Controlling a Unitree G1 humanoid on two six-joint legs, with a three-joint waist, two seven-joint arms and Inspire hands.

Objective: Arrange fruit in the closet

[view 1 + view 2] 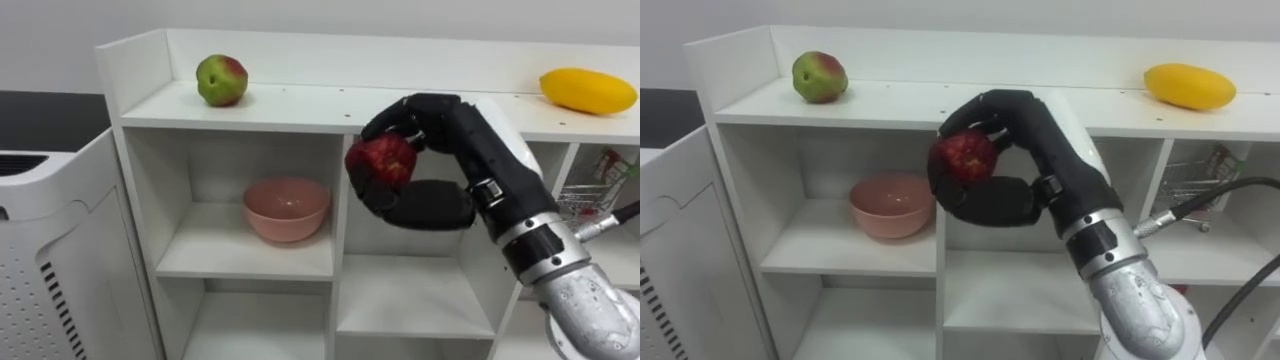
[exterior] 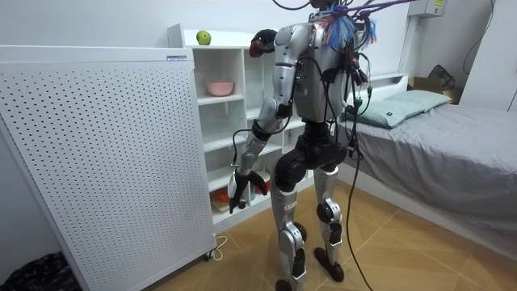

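Red apple (image 1: 381,160) sits clasped in your curled right hand (image 1: 430,203), mid-carry; next, probably raise it over the closet's (image 1: 300,108) top edge.

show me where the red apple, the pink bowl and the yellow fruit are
red apple (image 1: 384,160): left eye view, on its exposed front skin
pink bowl (image 1: 286,212): left eye view, on its outer wall, below the rim
yellow fruit (image 1: 588,90): left eye view, on the middle of its side
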